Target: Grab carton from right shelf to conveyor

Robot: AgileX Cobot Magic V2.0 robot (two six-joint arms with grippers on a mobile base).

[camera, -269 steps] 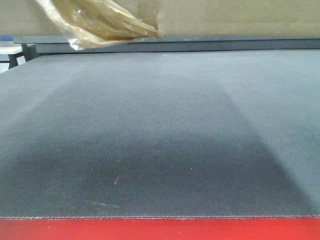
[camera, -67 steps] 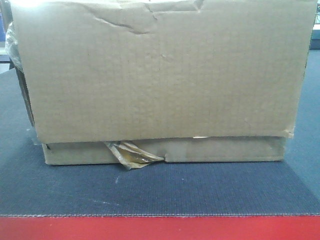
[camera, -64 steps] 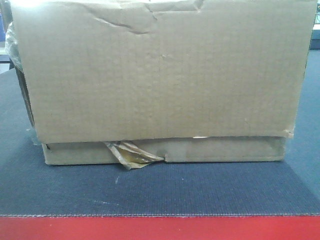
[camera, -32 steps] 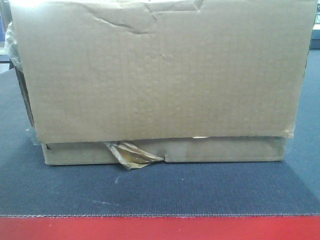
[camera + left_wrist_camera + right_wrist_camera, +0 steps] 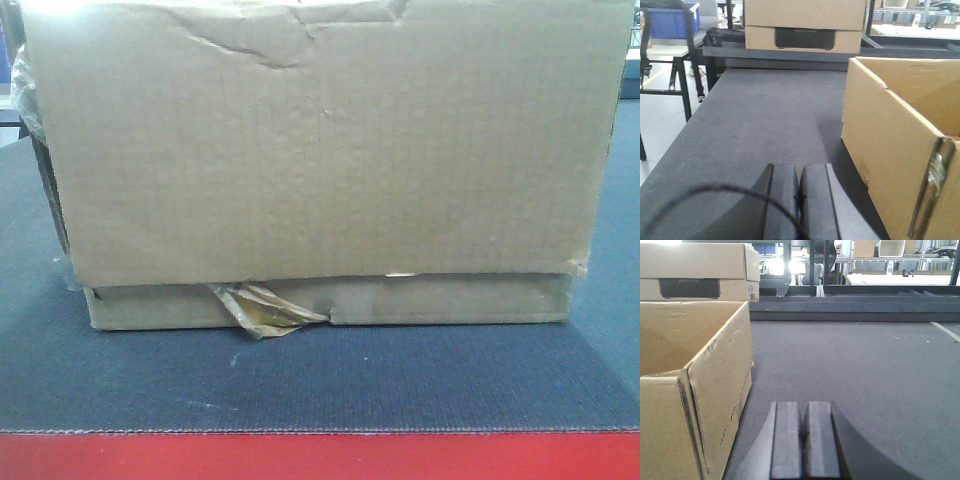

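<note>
The carton (image 5: 320,160), a wide brown cardboard box with a creased top edge and loose yellowish tape (image 5: 265,310) under its flap band, rests on the dark grey conveyor (image 5: 320,385) with a red front edge. In the left wrist view the carton (image 5: 895,150) stands open-topped to the right of my left gripper (image 5: 799,200), which is shut and empty, apart from it. In the right wrist view the carton (image 5: 695,385) stands to the left of my right gripper (image 5: 802,440), shut and empty, apart from it. The right shelf is out of view.
A second cardboard box (image 5: 805,25) with a dark label sits at the belt's far end, also in the right wrist view (image 5: 700,270). A blue bin (image 5: 670,22) on a black frame stands left of the belt. Shelving (image 5: 880,260) lies beyond.
Four seconds ago the carton hung at the top of the front view above a bare belt. It now rests on the belt. Nothing has moved in the last second.
</note>
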